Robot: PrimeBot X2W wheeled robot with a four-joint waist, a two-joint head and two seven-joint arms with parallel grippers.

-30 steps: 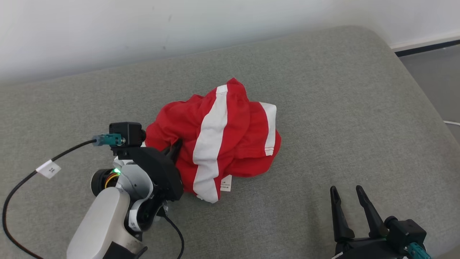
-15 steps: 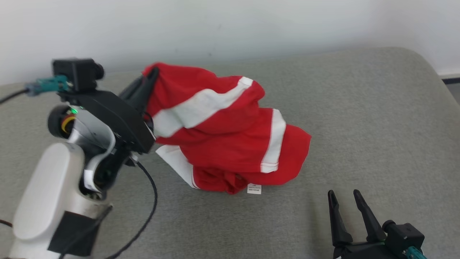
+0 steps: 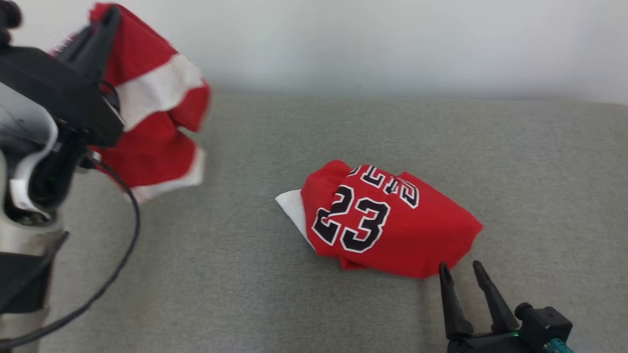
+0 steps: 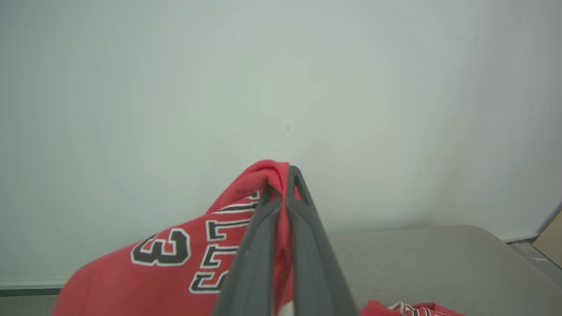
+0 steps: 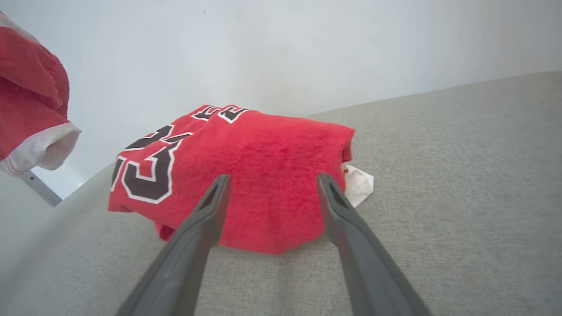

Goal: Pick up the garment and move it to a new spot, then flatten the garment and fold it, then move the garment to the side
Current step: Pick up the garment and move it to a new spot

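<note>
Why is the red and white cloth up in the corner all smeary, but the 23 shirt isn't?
Head view: the held cloth in the left hand has smeared edges, probably motion blur, while the 23 shirt on the couch is crisp. Left wrist view: the near fingers look soft, close to the lens. Right wrist view: the shirt's weave is sharp.

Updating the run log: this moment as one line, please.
left hand: raised, shut on striped garment | right hand: open, beside jersey | jersey: lying on cushion
</note>
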